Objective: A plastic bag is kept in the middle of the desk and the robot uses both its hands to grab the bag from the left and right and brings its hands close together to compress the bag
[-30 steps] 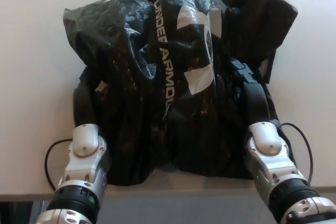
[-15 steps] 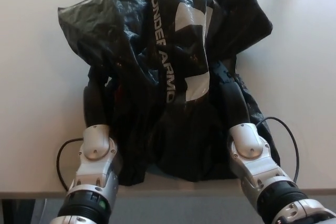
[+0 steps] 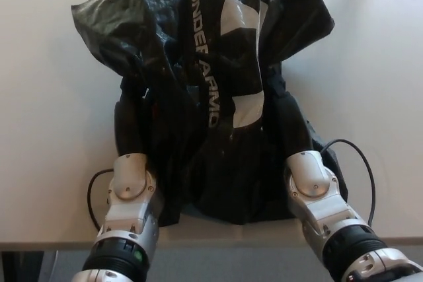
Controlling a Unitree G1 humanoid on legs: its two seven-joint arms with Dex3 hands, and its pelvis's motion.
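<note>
A black plastic bag (image 3: pixel 205 64) with white UNDER ARMOUR lettering lies in the middle of the white desk (image 3: pixel 46 150). It is bunched up into a tall, narrow heap. My left hand (image 3: pixel 129 122) presses into the bag's left side, black against the black folds. My right hand (image 3: pixel 288 115) presses into its right side at about the same height. Both hands are open against the plastic, and their fingertips are sunk in the folds. The lower part of the bag is squeezed between my two silver wrists.
The desk's front edge (image 3: pixel 218 242) runs just below my wrists. A black cable loops out beside each wrist, one at the left (image 3: pixel 92 196) and one at the right (image 3: pixel 360 163). Bare desk lies on both sides of the bag.
Both hands have moved inward toward each other with the bag between them. The bag has become narrower, and its top has bunched higher and shifted away from me.
</note>
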